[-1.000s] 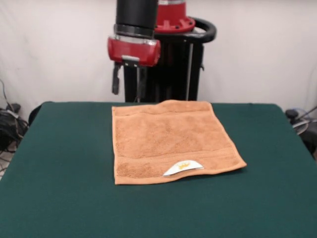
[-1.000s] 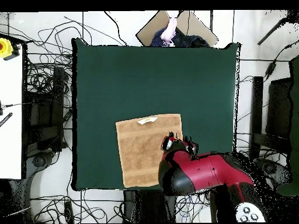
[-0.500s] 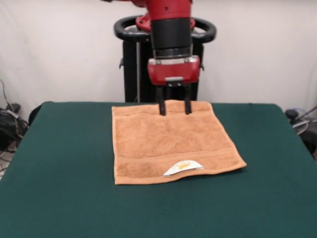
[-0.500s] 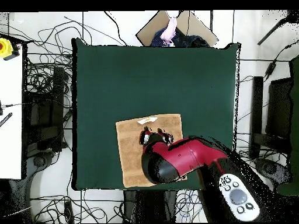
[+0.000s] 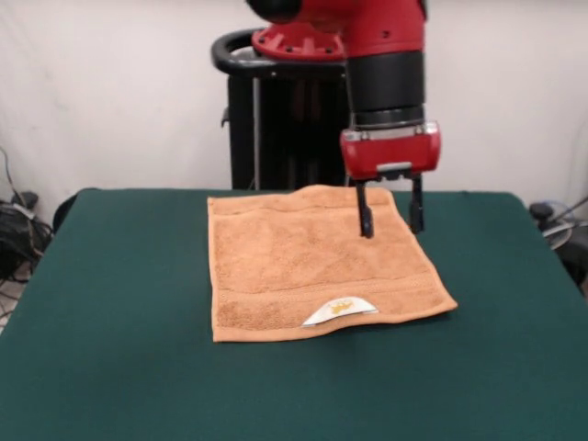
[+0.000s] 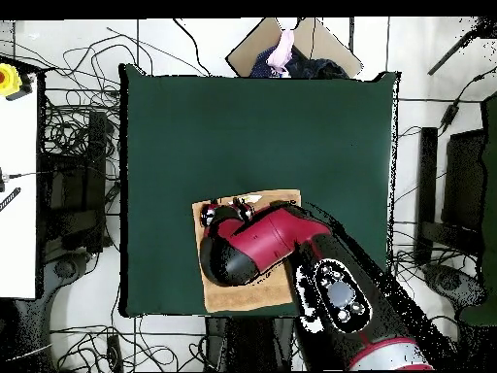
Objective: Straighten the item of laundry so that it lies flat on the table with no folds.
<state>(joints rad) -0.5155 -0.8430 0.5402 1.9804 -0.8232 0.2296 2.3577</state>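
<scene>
One towel [image 5: 317, 264], orange-tan terry, lies spread on the green worktop [image 5: 110, 349], toward the robot's side and roughly midway across. From the front its surface reads flat, with a woven band near the edge facing me and a small white label [image 5: 339, 310] curling up off that edge. The near right corner sticks out slightly past the rest of the outline.

The gripper [image 5: 391, 211] hangs over the towel's far right part in the front view, jaws apart, the two dark fingers [image 5: 366, 213] pointing straight down. Whether the tips touch the cloth cannot be told from here.

The overhead view adds what the front hides: the red arm [image 6: 254, 243] covers much of the towel [image 6: 233, 294], leaving only its margins visible. At the worktop's opposite edge an open cardboard box with pink and dark cloths shows.
</scene>
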